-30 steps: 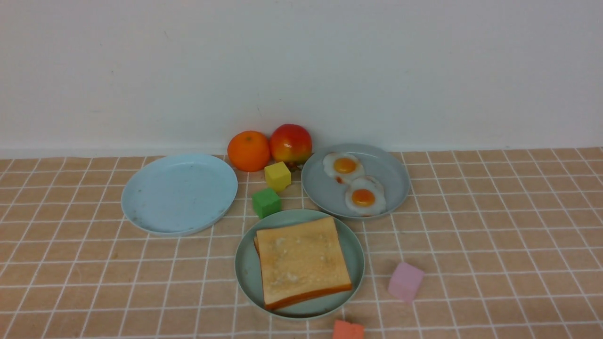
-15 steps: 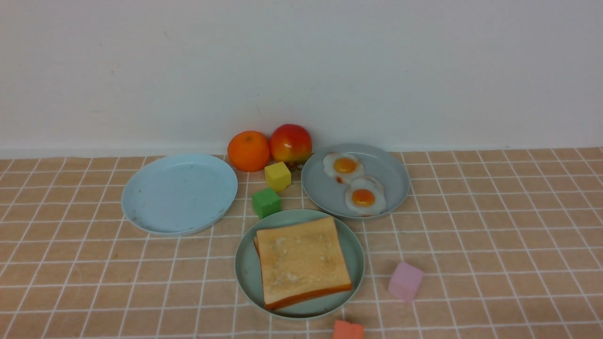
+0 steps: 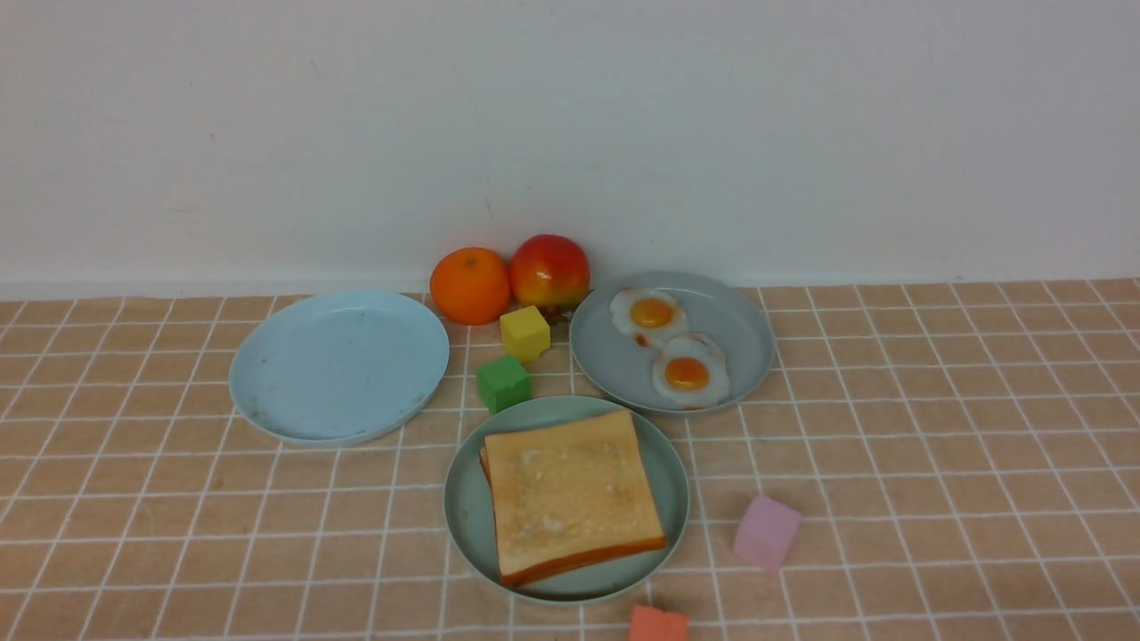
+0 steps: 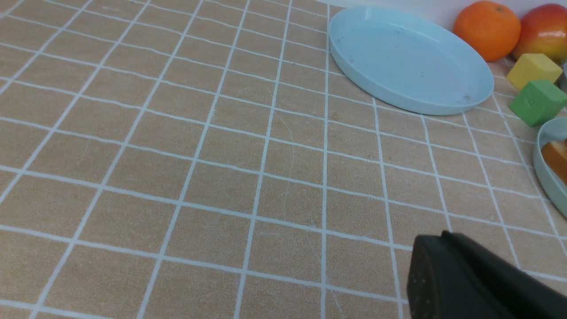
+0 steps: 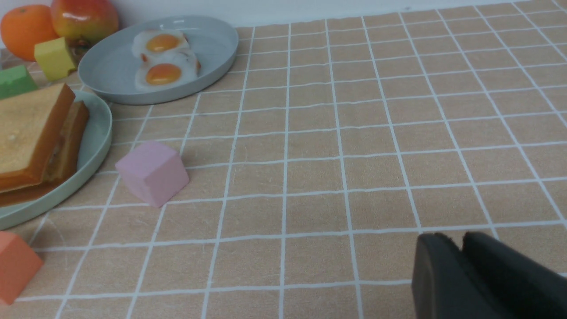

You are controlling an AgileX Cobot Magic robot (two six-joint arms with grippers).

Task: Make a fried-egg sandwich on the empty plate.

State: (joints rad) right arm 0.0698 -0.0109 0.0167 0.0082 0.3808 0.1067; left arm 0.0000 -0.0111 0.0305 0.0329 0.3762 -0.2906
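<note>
The mint-green plate (image 3: 463,509) sits front and centre, and it also shows in the right wrist view (image 5: 95,141). On it lie two golden toast slices stacked as a sandwich (image 3: 570,494) (image 5: 26,133). What lies between the slices is not clear. Two fried eggs (image 3: 652,313) (image 3: 688,372) rest on the grey-blue plate (image 3: 606,361). Neither arm appears in the front view. My left gripper (image 4: 436,241) is shut and empty, low over bare cloth. My right gripper (image 5: 456,243) has a narrow slit between its tips, holds nothing, and is well away from the plates.
An empty pale blue plate (image 3: 338,365) lies at the left. An orange (image 3: 469,285) and an apple (image 3: 549,271) stand by the wall. Yellow (image 3: 525,333), green (image 3: 503,383), pink (image 3: 767,531) and orange-red (image 3: 659,625) cubes lie around the plates.
</note>
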